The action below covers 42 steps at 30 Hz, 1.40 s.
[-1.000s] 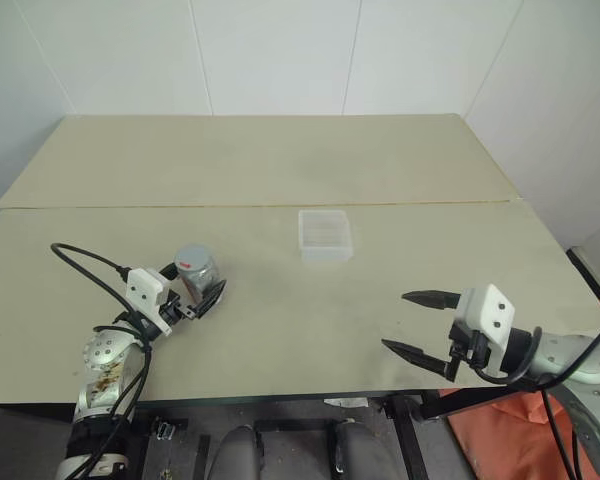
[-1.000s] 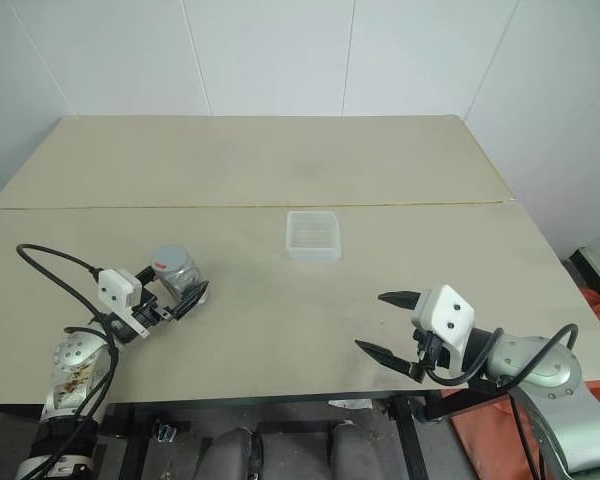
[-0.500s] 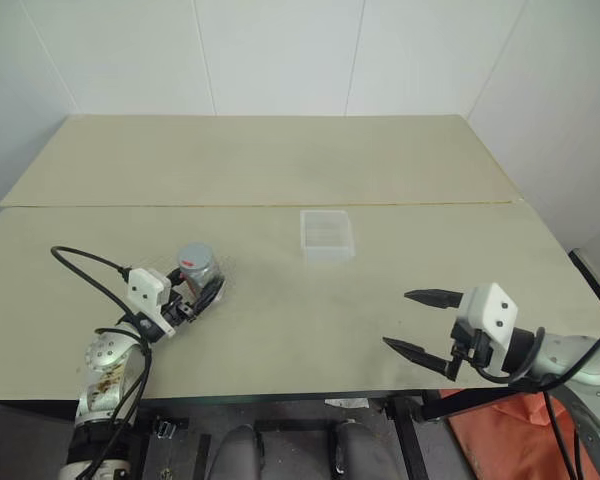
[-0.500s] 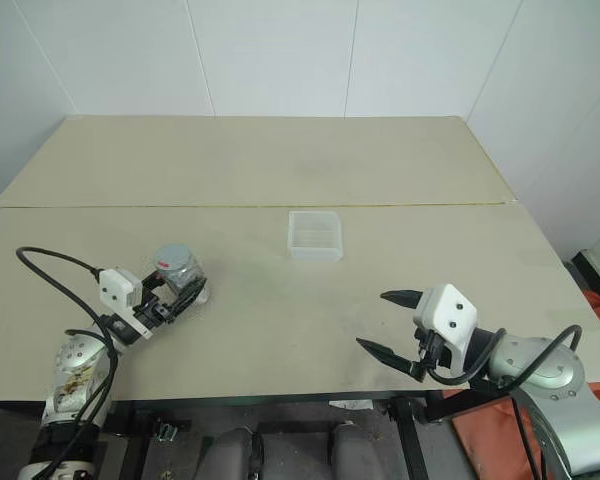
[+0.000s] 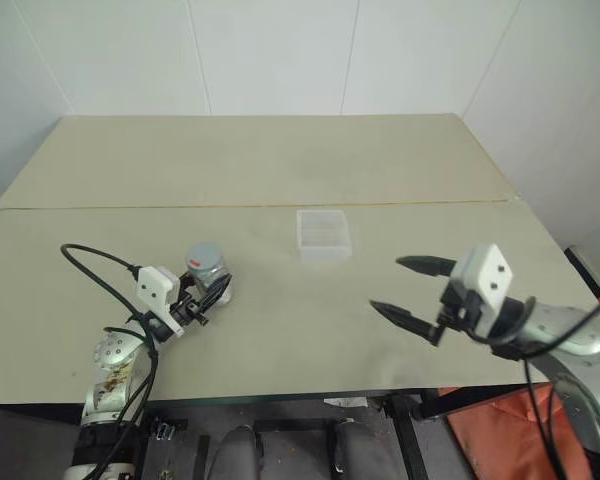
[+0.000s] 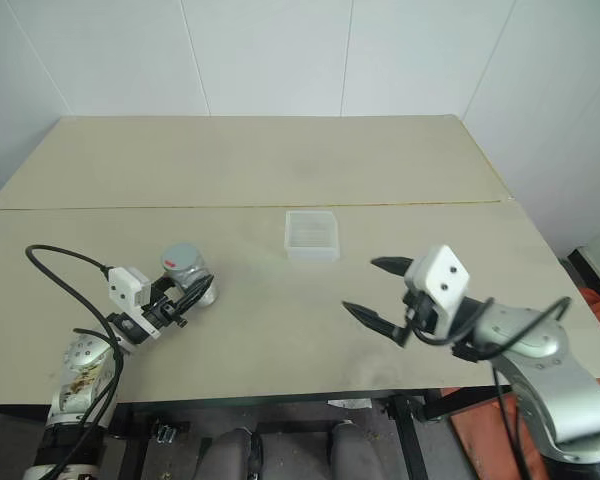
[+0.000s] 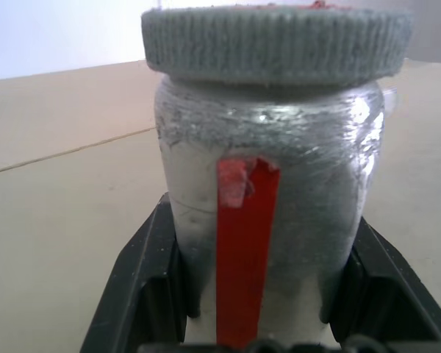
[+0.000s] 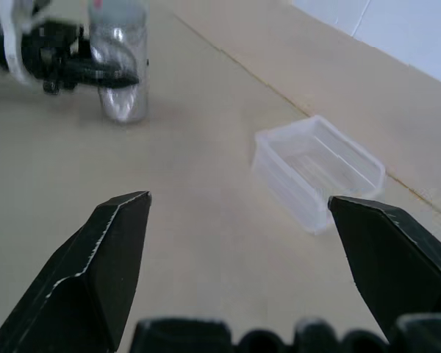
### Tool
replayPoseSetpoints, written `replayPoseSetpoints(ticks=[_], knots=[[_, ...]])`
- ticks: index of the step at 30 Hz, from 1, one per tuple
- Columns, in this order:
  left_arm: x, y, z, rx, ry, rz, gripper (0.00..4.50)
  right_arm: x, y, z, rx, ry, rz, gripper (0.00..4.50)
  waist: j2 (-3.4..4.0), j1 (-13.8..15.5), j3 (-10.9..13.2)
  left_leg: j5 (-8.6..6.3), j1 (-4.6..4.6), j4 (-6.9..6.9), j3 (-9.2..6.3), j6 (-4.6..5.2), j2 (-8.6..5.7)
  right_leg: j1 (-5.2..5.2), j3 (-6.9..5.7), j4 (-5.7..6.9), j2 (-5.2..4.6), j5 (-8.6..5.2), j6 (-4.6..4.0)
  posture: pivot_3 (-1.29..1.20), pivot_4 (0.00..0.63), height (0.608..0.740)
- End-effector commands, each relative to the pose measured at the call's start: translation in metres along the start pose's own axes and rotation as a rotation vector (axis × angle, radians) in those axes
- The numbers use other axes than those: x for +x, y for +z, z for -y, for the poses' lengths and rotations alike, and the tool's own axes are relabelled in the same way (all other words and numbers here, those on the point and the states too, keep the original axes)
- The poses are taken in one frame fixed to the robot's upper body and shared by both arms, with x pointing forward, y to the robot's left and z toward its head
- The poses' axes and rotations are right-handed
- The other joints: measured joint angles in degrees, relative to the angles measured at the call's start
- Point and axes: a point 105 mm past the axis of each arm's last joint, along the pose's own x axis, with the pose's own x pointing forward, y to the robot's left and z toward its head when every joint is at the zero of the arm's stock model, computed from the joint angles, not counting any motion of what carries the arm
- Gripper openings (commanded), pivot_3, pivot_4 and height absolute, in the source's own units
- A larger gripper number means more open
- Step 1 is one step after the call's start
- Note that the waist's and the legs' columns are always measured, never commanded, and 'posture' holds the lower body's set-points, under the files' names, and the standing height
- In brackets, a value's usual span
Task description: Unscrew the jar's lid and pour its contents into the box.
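One jar point(image 5: 208, 271), one lid point(image 7: 276, 42), one box point(image 5: 324, 234) — that is the whole count on my table point(image 5: 280, 170), along with my two grippers. The jar stands upright on the near left part of the table, and the grey lid is screwed on its top, a small red mark showing on it. From my left wrist I see a red strip running down the jar's clear side, facing my palm.

My left gripper point(image 5: 212, 297) is clamped on the jar: one black finger point(image 7: 143, 283) presses its side low down, the other presses the opposite side, both below the lid. That arm reaches in from the near left edge, its gripper pointing forward and toward the middle of the table, roughly level. A black cable point(image 5: 95, 262) loops off its wrist.

The box sits empty near the middle of the table, just in front of the seam between the two boards, well apart from the jar and to its right.

My right gripper point(image 5: 407, 289) hangs over the near right part of the table with its two fingers spread wide and nothing between them. It points toward the left, roughly level, with the box and the jar both ahead of it in my right wrist view.
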Motion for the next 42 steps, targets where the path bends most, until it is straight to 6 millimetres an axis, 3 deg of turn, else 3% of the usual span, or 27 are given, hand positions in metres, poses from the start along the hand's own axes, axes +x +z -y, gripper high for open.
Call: replayPoseSetpoints(ticks=[1, 5, 14, 27, 42], knots=[[0.007, 0.021, 0.008, 0.036, -0.067, 0.043, 1.97, 0.021, 0.021, -0.017, 0.048, 0.040, 0.110, 4.50, 0.00, 0.08, 0.00, 0.00, -0.03, 0.00, -0.03, 0.00, 0.03, -0.01, 0.00, 0.00, 0.04, 0.00, -0.01, 0.00, 0.150, 0.740], [0.021, 0.029, 0.027, 0.042, -0.159, 0.065, 1.97, 0.059, 0.023, -0.027, 0.044, 0.062, 0.140, 4.50, 0.01, 0.07, 0.00, 0.00, -0.07, 0.02, -0.01, 0.00, 0.00, -0.03, 0.00, -0.02, 0.00, 0.00, -0.01, 0.00, 0.150, 0.740], [0.036, 0.030, 0.046, 0.044, -0.235, 0.084, 1.97, 0.098, 0.035, -0.037, -0.005, 0.096, 0.223, 4.50, 0.01, 0.17, 0.00, 0.00, -0.25, 0.02, -0.06, 0.01, -0.01, -0.13, -0.06, -0.06, 0.02, 0.23, -0.37, 0.00, 0.150, 0.740], [0.044, 0.027, 0.065, 0.050, -0.264, 0.117, 1.97, 0.118, 0.037, -0.047, -0.006, 0.137, 0.248, 4.50, 0.01, 0.14, 0.00, 0.01, -0.26, 0.03, -0.08, 0.01, -0.02, -0.14, -0.09, -0.04, 0.01, 0.24, -0.39, 0.00, 0.150, 0.740], [0.046, 0.027, 0.062, 0.043, -0.257, 0.134, 1.97, 0.125, 0.031, -0.043, 0.004, 0.142, 0.236, 4.50, 0.01, 0.11, 0.00, 0.01, -0.26, 0.02, -0.09, 0.01, -0.01, -0.14, -0.10, -0.05, 0.02, 0.23, -0.39, 0.00, 0.150, 0.740]])
